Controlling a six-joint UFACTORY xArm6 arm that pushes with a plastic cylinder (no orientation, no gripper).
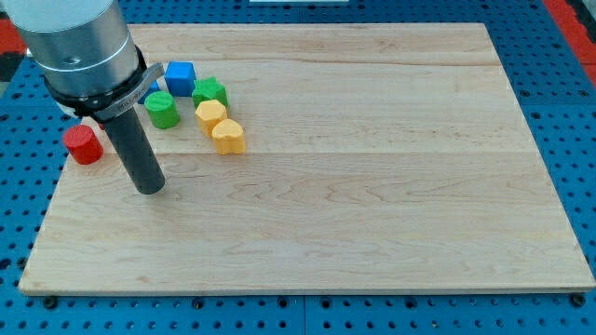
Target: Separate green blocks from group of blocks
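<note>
Resting bare on the wooden board [372, 186], touching no block, our tip [149, 189] sits near and left of the cluster. We see the green cylinder [162, 110] just beyond it, slightly right, with the green star-like block [210, 91] farther right beside the blue cube [180, 75] and two yellow blocks [220, 125].

— What carries the blocks?

— A light wooden board [372, 186] on a blue perforated base [559, 56].

— And what lies on it?

— Toward eleven o'clock: a blue cube [180, 75], a green star-like block [210, 92] beside it, a green cylinder [162, 110], and two yellow blocks [210, 113] [228, 136] touching. A red cylinder [84, 144] stands apart near nine o'clock. My tip [149, 186] rests on the board, at five o'clock from it.
</note>
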